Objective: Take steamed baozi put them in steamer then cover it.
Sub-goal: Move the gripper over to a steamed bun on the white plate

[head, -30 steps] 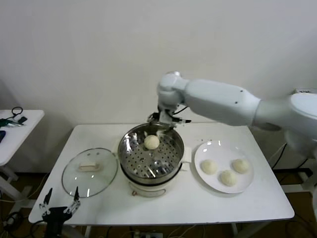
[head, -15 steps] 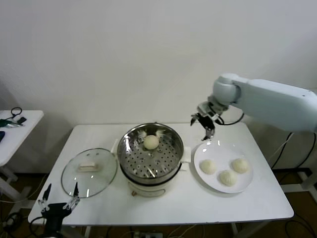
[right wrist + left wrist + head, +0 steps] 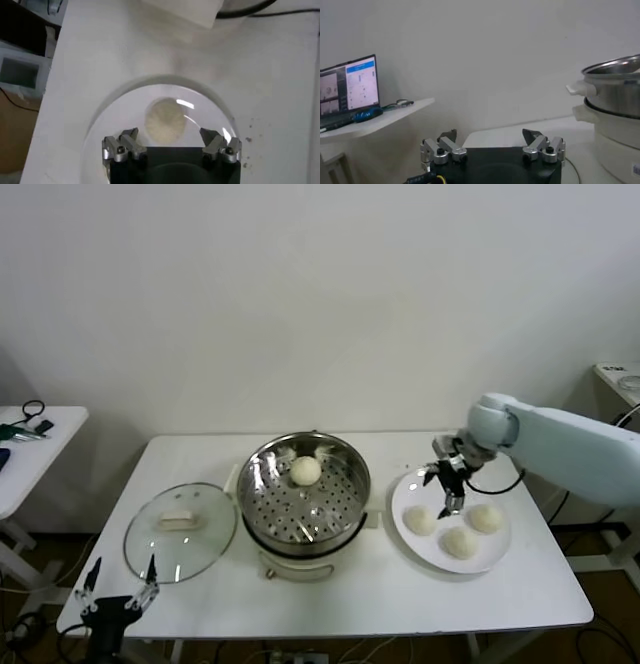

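My right end effector (image 3: 450, 486) hangs open and empty over the white plate (image 3: 497, 559) on the right side of the counter (image 3: 400, 594), its fingers (image 3: 220, 145) spread above one bun (image 3: 165, 121), not touching it. Three buns lie on that plate: one nearest the steamer (image 3: 420, 520), one at the front (image 3: 459, 541), one toward the far right (image 3: 486, 517). To the left of the plate stands the shiny steel steamer (image 3: 305, 502), uncovered, with a fourth bun (image 3: 306, 470) resting on its perforated tray toward the back. Left of the steamer, the glass lid (image 3: 180, 530) lies flat on the counter, its cream handle facing up. My left end effector (image 3: 118, 592) waits low off the front left corner of the counter, also open and holding nothing. A small side table (image 3: 35, 446) stands further left.
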`<state>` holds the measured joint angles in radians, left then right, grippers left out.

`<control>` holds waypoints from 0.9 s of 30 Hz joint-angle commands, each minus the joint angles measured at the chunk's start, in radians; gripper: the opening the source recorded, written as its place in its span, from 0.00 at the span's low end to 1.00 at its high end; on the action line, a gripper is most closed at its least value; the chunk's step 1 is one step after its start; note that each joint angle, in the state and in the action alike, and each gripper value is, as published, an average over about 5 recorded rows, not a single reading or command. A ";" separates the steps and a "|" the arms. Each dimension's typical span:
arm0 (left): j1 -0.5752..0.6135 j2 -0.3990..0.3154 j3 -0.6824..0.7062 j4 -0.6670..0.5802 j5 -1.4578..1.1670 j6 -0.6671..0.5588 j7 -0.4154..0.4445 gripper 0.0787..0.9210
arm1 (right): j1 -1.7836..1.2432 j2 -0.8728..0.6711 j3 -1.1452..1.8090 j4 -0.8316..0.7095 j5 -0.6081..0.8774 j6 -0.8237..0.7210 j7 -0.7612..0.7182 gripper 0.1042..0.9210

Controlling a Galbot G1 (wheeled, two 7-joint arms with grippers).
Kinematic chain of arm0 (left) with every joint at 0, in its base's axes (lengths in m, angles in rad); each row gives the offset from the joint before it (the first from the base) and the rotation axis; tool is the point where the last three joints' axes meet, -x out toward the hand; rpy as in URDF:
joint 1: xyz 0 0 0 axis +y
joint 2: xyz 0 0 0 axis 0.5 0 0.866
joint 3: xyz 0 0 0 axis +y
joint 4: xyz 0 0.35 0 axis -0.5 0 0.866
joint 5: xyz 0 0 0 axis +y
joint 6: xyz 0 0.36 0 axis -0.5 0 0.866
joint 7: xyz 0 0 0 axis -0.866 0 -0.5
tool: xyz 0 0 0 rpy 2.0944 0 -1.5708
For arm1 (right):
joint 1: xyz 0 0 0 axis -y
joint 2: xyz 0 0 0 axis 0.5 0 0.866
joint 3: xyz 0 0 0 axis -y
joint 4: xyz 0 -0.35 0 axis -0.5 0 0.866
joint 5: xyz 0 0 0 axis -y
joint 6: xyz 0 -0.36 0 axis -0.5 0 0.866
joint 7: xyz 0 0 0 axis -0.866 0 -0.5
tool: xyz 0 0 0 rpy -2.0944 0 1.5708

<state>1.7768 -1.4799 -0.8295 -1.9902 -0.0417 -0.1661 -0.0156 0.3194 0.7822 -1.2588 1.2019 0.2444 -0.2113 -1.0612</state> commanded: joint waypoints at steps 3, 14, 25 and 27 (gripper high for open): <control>0.004 -0.002 -0.001 0.009 -0.001 -0.006 -0.002 0.88 | -0.151 0.035 0.108 -0.109 -0.060 -0.016 0.006 0.88; 0.014 -0.001 0.004 -0.009 -0.022 0.003 -0.003 0.88 | -0.201 0.117 0.161 -0.208 -0.142 0.019 0.000 0.88; 0.010 -0.001 0.006 0.000 -0.024 0.004 -0.003 0.88 | -0.200 0.152 0.161 -0.234 -0.123 0.015 -0.004 0.88; 0.009 0.000 0.005 0.002 -0.024 0.004 -0.003 0.88 | -0.198 0.154 0.156 -0.234 -0.118 0.014 -0.007 0.88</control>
<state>1.7853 -1.4817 -0.8244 -1.9878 -0.0626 -0.1621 -0.0183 0.1381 0.9186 -1.1128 0.9898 0.1340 -0.1987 -1.0701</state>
